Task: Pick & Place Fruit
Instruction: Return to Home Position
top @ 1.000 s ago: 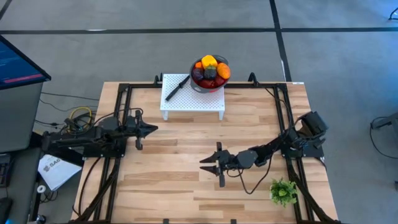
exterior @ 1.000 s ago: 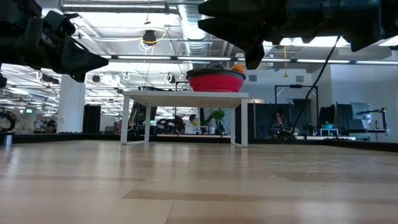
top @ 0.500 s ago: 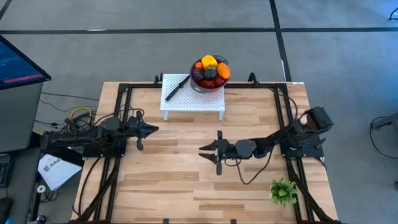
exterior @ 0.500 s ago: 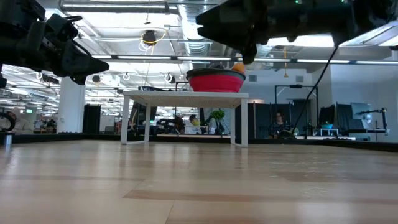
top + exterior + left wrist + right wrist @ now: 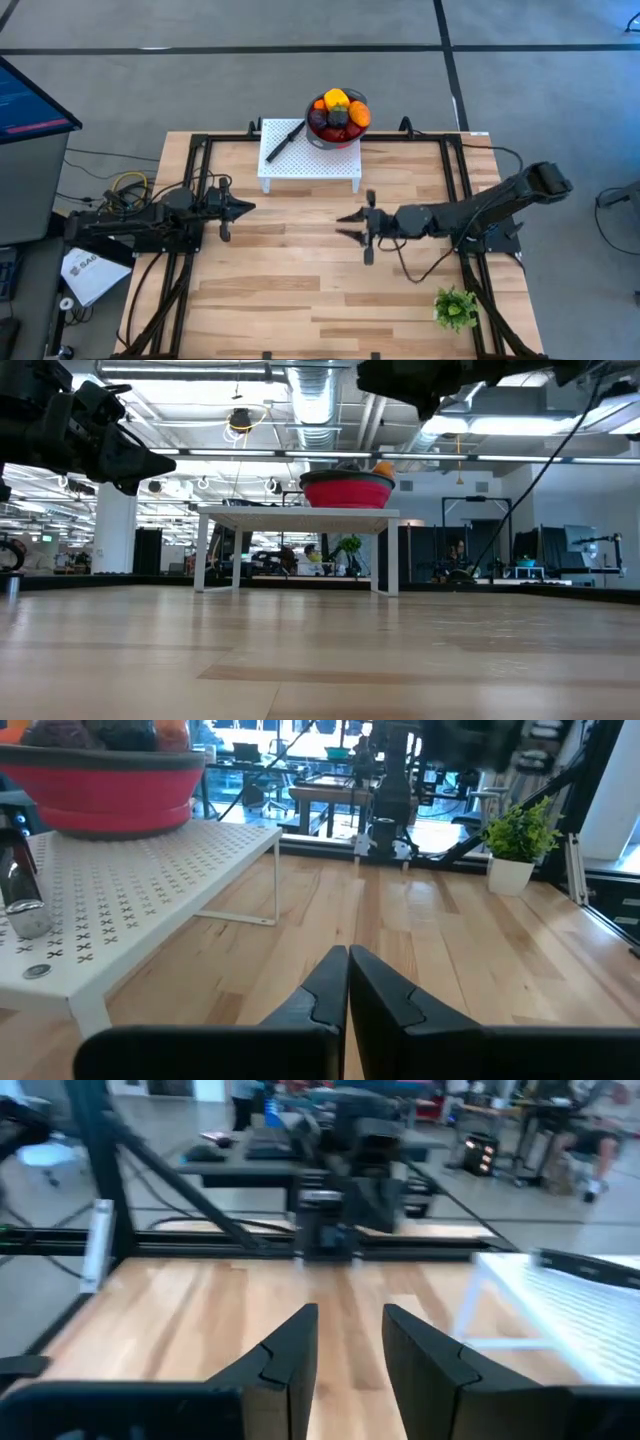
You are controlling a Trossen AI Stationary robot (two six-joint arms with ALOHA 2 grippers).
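Observation:
The fruit (image 5: 338, 112), several small pieces in orange, yellow, red and dark purple, lies heaped in a red bowl (image 5: 347, 492). The bowl stands on the far right corner of a white perforated stand (image 5: 310, 160). My left gripper (image 5: 247, 208) waits shut at the table's left, level, pointing toward the middle. My right gripper (image 5: 342, 226) hovers high over the table's middle, in front of the stand's near edge. It points toward the left arm, and its fingers (image 5: 290, 1355) stand apart with nothing between them.
A black-handled knife (image 5: 283, 140) lies on the stand's left part beside the bowl. A green plant sprig (image 5: 456, 308) in a small white pot stands at the near right corner. Black frame rails (image 5: 200, 150) run along the table's left, far and right edges. Bare wood spreads across the middle and near side.
My right gripper has risen and gone toward the table's far edge and a little to the right, nearer the stand, its arm stretching out straighter. Its fingers keep the same gap. The fruit and bowl have not moved.

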